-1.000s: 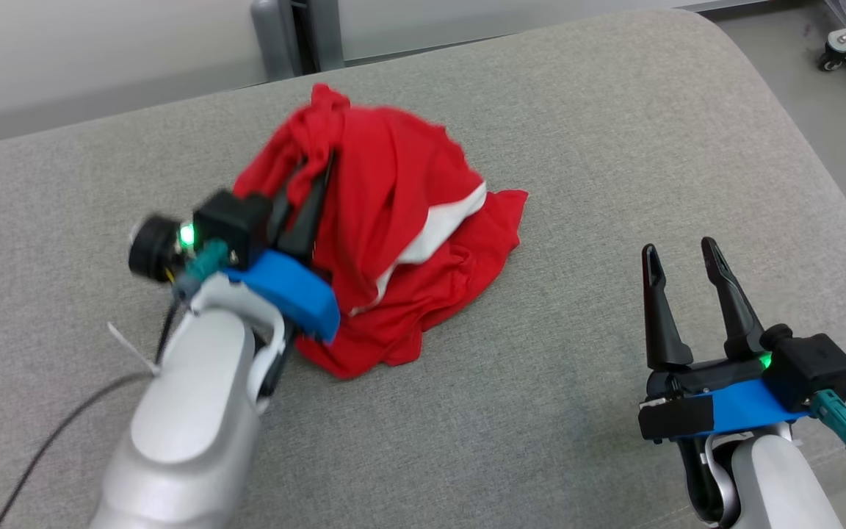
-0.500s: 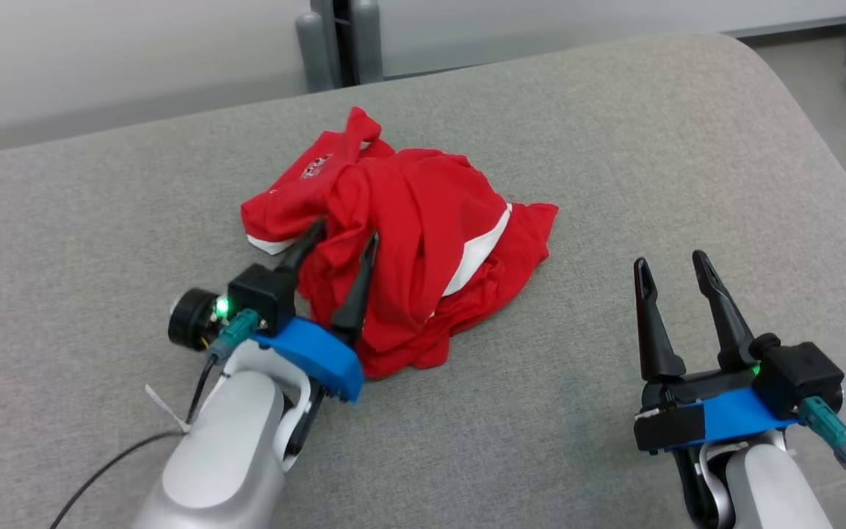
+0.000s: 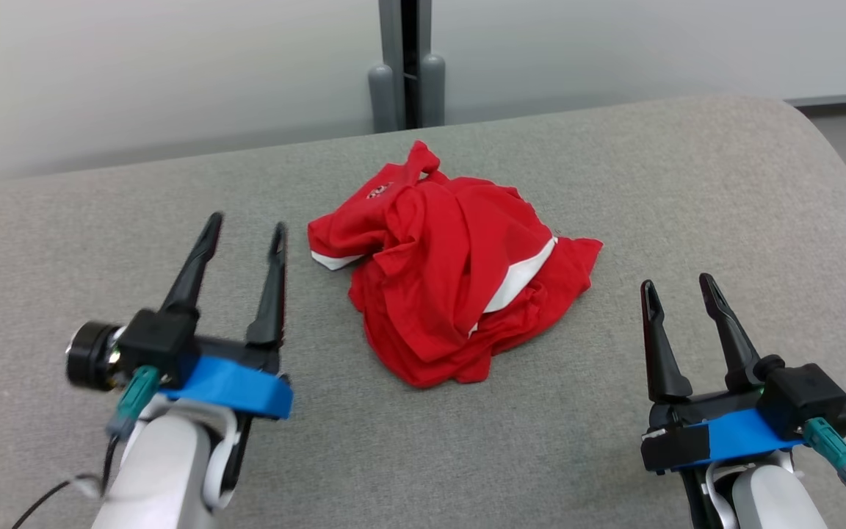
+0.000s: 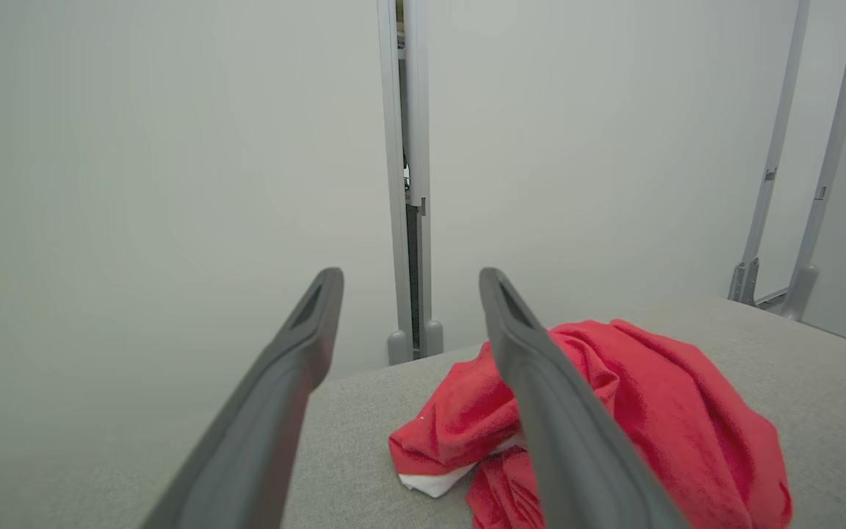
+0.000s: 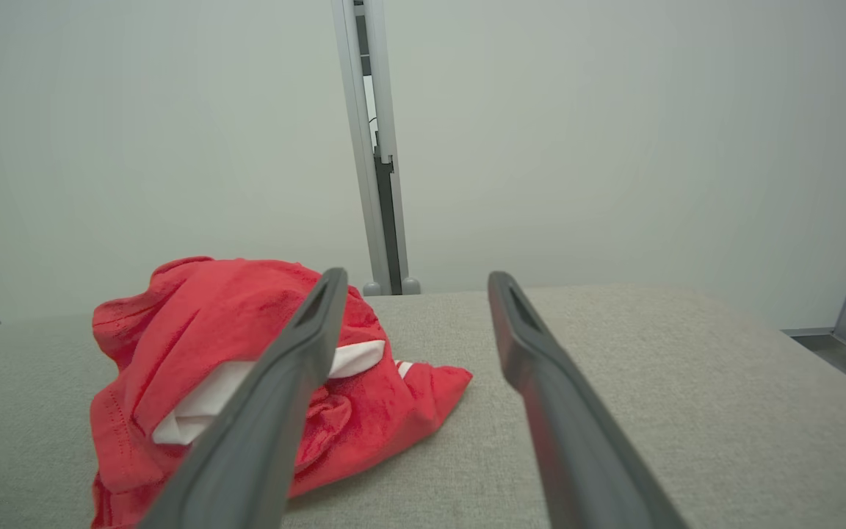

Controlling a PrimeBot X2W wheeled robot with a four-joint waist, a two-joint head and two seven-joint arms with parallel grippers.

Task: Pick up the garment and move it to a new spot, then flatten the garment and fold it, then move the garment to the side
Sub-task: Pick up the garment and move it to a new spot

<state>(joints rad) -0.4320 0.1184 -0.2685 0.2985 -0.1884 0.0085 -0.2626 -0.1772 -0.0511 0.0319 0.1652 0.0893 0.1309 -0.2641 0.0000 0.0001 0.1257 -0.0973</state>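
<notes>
The garment (image 3: 452,275) is a red shirt with white trim, lying crumpled in a heap on the grey cushioned surface (image 3: 614,176). My left gripper (image 3: 245,226) is open and empty, standing clear to the left of the heap. My right gripper (image 3: 678,284) is open and empty too, off to the heap's right. In the left wrist view the garment (image 4: 658,411) lies to the right beyond the fingers, and my left gripper (image 4: 408,283) shows its jaws apart. In the right wrist view the garment (image 5: 210,345) lies left of my open right gripper (image 5: 414,283).
A pale wall with a grey vertical post (image 3: 407,66) stands behind the far edge of the surface. The surface curves down at the right edge (image 3: 841,169), with floor beyond it. Metal frame legs (image 4: 768,184) stand at the right in the left wrist view.
My left gripper has opened, let go of the garment, and drawn back to the left; the garment has slumped into a lower heap. The head camera has shifted, so the whole view moved.
</notes>
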